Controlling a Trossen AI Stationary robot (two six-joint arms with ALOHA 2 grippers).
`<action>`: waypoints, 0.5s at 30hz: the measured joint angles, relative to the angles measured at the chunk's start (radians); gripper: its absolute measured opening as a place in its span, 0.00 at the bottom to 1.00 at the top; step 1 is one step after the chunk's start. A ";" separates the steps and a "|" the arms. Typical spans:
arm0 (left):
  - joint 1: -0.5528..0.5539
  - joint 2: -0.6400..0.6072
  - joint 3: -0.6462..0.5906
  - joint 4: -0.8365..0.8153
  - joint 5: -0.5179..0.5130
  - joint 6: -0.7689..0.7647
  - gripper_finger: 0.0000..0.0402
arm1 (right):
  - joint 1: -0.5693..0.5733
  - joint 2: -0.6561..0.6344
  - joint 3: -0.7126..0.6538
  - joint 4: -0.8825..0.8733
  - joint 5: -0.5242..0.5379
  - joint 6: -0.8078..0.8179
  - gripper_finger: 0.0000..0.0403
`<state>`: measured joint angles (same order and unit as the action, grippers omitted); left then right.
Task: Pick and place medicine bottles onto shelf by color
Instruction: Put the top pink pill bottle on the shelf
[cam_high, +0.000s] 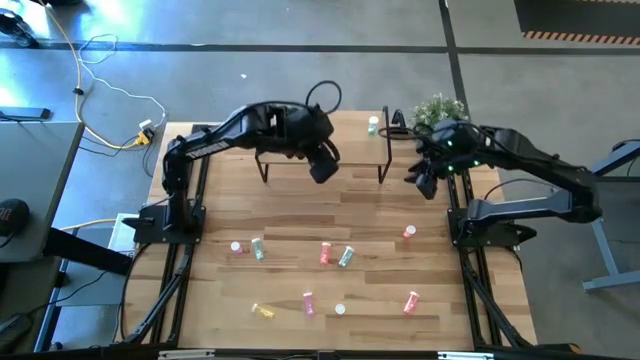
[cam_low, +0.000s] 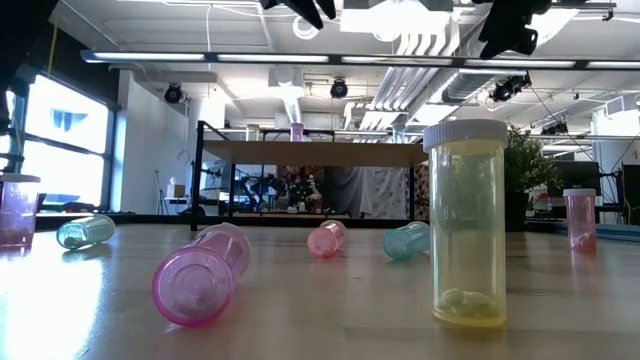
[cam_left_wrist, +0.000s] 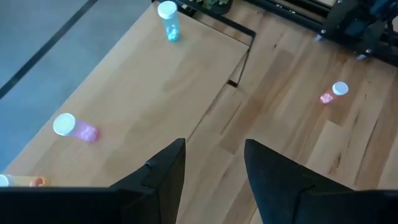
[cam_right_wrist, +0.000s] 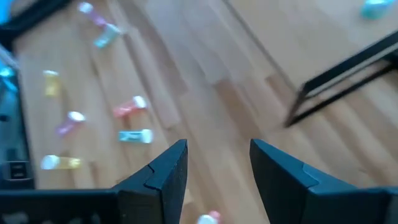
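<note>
1. Nearest the low camera, well in front of the small raised light-wood shelf on dark legs (cam_high: 330, 135): upright yellow white-capped bottle (cam_low: 465, 225) and a toppled pink one (cam_low: 200, 273), both unsorted.
2. Mid-table, still in front of the shelf: about eight more small bottles scattered, e.g. pale green one (cam_high: 347, 257), red-orange one (cam_high: 409, 232). Most of the job is left.
3. On the shelf: pale green bottle (cam_left_wrist: 168, 20) at one end, pink bottle (cam_left_wrist: 74, 128) farther along, an orange one barely visible. Roughly three placed.
4. Left gripper (cam_left_wrist: 214, 168) over the shelf's front edge, fingers apart, empty.
5. Right gripper (cam_right_wrist: 217, 171) beside the shelf's end, fingers apart, empty.
</note>
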<state>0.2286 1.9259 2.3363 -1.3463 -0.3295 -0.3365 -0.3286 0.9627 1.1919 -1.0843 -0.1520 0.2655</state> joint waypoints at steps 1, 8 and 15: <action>-0.016 0.000 0.000 0.000 -0.014 -0.013 0.37 | 0.024 -0.011 -0.013 0.009 -0.001 0.026 0.41; -0.131 0.000 0.000 -0.050 -0.064 -0.114 0.32 | 0.189 -0.045 -0.070 0.052 0.039 0.166 0.41; -0.232 -0.023 -0.001 -0.080 -0.064 -0.149 0.30 | 0.336 -0.046 -0.091 0.183 0.075 0.238 0.41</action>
<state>-0.0036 1.9030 2.3349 -1.4262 -0.3935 -0.4853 0.0071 0.9163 1.1010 -0.9018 -0.0774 0.5040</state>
